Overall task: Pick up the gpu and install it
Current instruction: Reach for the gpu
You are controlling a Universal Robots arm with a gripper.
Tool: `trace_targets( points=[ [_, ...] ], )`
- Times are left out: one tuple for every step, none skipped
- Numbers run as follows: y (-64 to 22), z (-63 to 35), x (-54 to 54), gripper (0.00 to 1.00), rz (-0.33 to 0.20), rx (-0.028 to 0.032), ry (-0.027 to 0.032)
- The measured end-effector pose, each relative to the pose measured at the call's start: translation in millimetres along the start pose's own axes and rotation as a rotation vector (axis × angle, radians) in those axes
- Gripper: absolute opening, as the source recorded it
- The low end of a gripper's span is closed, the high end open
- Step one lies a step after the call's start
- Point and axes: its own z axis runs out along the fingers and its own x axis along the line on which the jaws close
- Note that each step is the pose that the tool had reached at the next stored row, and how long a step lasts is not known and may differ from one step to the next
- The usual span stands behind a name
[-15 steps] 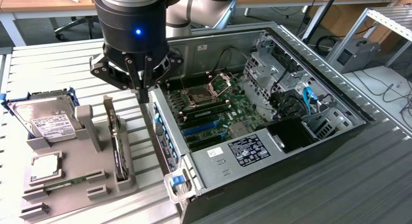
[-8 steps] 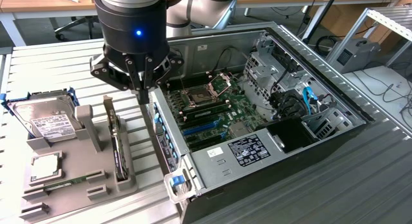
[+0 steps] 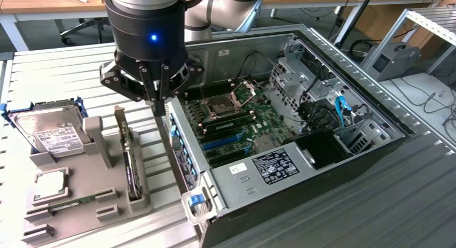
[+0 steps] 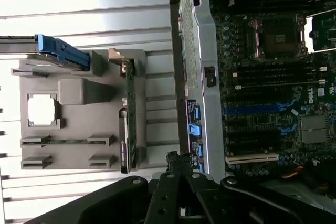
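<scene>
The hand (image 3: 161, 106) hangs with its fingers pressed together and nothing between them. It is over the narrow gap between the grey holder (image 3: 85, 176) and the back wall of the open computer case (image 3: 306, 205), so it has no hold on the card yet.

The gpu (image 3: 130, 162) stands on its long edge in a slot of the holder, on the exterior view's left of the hand and a little lower. I think it is kept upright like this so that its upper edge is free for a grasp from above. In the wrist view the gpu (image 4: 129, 114) shows edge-on as a thin green strip, beside the closed hand (image 4: 178, 160) but apart from it.

The same holder carries a hard drive (image 3: 46, 133) in blue rails and a memory stick (image 3: 71, 201) lying in a low groove, each part in its own place.

The case lies on its side on the slatted table (image 3: 71, 77) with the cover off. So the motherboard (image 3: 228, 125) and its blue expansion slots (image 4: 257, 110) face upward, where a card can go in from above. These slots look empty.
</scene>
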Motion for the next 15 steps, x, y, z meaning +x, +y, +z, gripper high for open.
trace_targets(
  points=[
    [-0.2, 0.0, 0.0, 0.11, 0.0, 0.0, 0.0],
    [-0.4, 0.0, -0.1, 0.11, 0.0, 0.0, 0.0],
    [-0.6, 0.0, 0.0, 0.11, 0.0, 0.0, 0.0],
    [-0.9, 0.0, -0.1, 0.11, 0.0, 0.0001, 0.0],
    [-1.0, 0.1, -0.1, 0.11, 0.0, 0.0001, 0.0],
    [-1.2, 0.1, -0.1, 0.11, 0.0, 0.0, 0.0],
    [-1.4, 0.1, -0.1, 0.11, 0.0, 0.0, 0.0],
    [-1.6, 0.1, -0.1, 0.11, 0.0, 0.0, 0.0],
    [-1.8, 0.1, -0.1, 0.11, 0.0, 0.0001, 0.0],
    [-2.0, 0.1, -0.2, 0.11, 0.0, 0.0001, 0.0],
    [-2.2, 0.2, -0.2, 0.11, 0.0, 0.0, 0.0],
    [-2.4, 0.2, -0.2, 0.11, 0.0, 0.0, 0.0],
    [-2.6, 0.2, -0.2, 0.11, 0.0, 0.0, 0.0],
    [-2.8, 0.2, -0.2, 0.11, 0.0, 0.0, 0.0],
    [-3.0, 0.2, -0.2, 0.11, 0.0, 0.0001, 0.0]
  ],
)
